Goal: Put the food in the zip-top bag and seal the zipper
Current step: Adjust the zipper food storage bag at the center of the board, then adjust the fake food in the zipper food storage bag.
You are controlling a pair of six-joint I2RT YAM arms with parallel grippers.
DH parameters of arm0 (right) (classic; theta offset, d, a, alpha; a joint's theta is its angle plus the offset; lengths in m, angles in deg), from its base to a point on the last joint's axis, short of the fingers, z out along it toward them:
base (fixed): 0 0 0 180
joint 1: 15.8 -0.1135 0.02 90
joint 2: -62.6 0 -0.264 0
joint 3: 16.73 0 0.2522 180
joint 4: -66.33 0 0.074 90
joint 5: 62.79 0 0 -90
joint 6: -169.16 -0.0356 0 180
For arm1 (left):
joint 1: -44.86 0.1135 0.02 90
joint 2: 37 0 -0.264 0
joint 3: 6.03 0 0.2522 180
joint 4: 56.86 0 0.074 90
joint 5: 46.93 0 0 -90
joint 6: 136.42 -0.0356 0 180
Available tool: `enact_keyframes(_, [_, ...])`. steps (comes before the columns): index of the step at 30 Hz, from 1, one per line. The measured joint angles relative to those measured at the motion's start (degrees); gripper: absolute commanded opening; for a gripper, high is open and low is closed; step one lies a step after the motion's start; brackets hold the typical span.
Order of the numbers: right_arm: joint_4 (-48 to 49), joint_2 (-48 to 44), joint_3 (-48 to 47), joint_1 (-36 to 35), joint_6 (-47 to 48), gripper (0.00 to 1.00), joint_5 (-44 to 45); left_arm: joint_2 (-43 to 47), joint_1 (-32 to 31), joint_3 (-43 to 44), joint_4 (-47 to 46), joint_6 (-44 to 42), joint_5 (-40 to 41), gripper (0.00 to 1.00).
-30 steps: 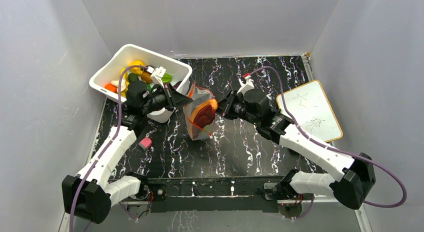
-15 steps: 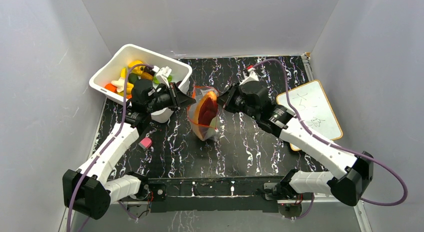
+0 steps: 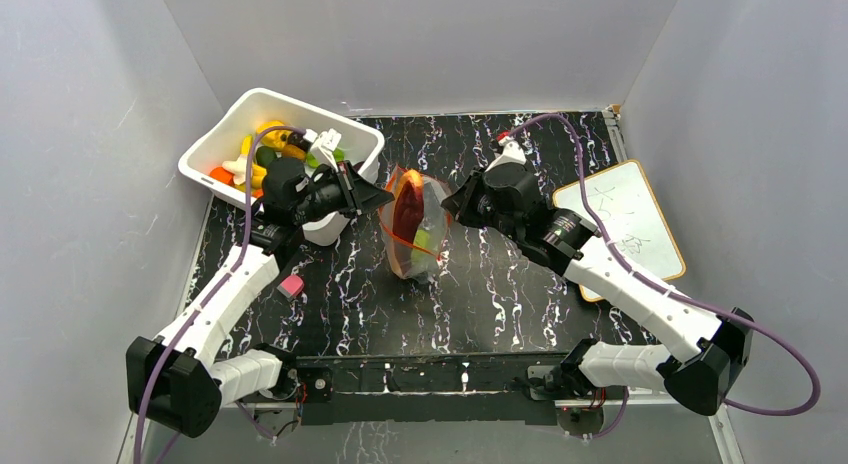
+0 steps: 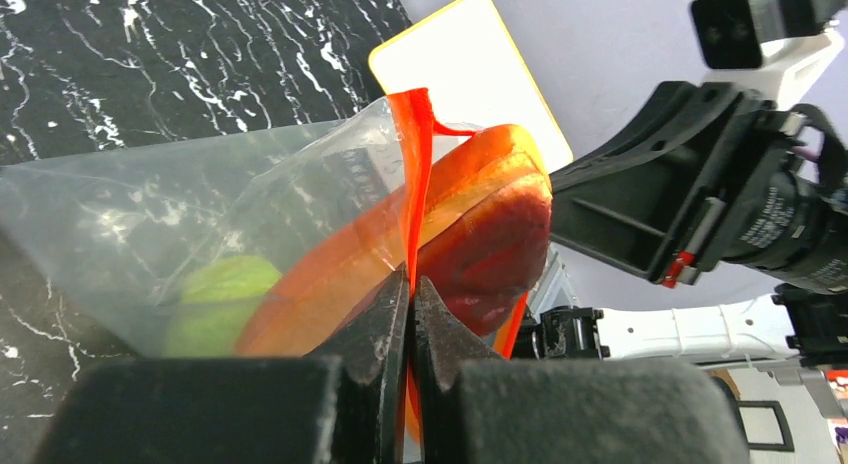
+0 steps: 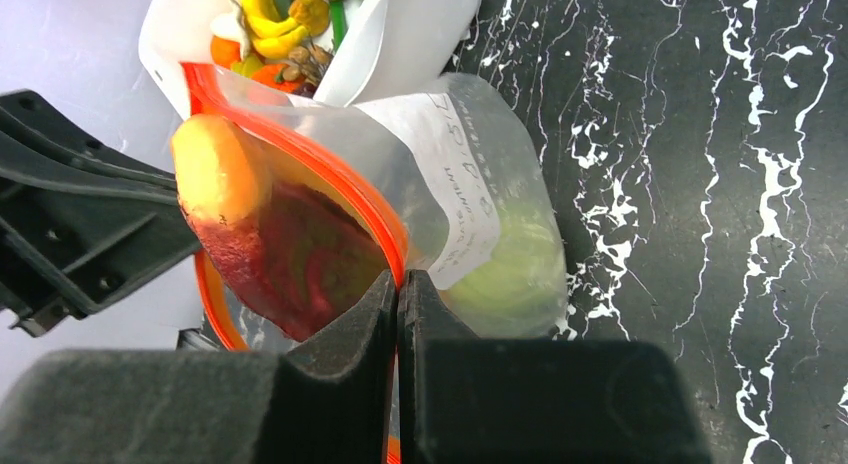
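Note:
The clear zip-top bag (image 3: 420,239) hangs above mid-table between both grippers, its mouth open and facing up. Inside are a red and orange piece of food (image 3: 407,210) (image 4: 490,234) (image 5: 270,234) and a pale-green piece (image 4: 215,299) (image 5: 515,269). My left gripper (image 3: 383,199) (image 4: 411,284) is shut on the red-orange zipper (image 4: 413,184) at the bag's left edge. My right gripper (image 3: 447,204) (image 5: 398,282) is shut on the zipper (image 5: 330,174) at the bag's right edge.
A white bin (image 3: 230,134) with several more toy fruits stands at the back left, just behind my left gripper. A small pink block (image 3: 291,285) lies by the left arm. A whiteboard (image 3: 625,219) lies at the right.
Both grippers moved sideways and turned with the bag's mouth edges. The bag stayed upright and shifted slightly right; the red-orange piece now stands on end inside it.

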State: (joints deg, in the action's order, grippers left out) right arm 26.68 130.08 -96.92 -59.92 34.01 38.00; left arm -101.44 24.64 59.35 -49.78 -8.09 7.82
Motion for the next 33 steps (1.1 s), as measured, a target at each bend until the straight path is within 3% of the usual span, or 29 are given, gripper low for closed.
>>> enact_keyframes(9, [-0.5, -0.5, 0.6, 0.0, 0.7, 0.00, -0.9, -0.9, 0.0, 0.0, -2.4, -0.5, -1.5, 0.00])
enact_keyframes(15, [-0.5, -1.9, -1.5, 0.0, -0.6, 0.00, -1.8, -1.1, -0.2, 0.0, 0.7, -1.6, 2.6, 0.00])
enact_keyframes(20, [1.1, -1.9, -1.5, 0.0, 0.7, 0.00, -0.9, -2.1, -0.2, 0.5, 0.6, 2.5, 2.3, 0.00])
enact_keyframes(25, [0.1, -0.9, 0.1, 0.1, 7.2, 0.00, 2.2, -2.1, -0.3, 0.2, -5.2, 7.5, 0.7, 0.00])
enact_keyframes(33, [-0.5, -0.8, 0.1, 0.2, 9.9, 0.28, 0.7, -3.9, -0.3, -1.6, -7.3, 8.8, 0.2, 0.00])
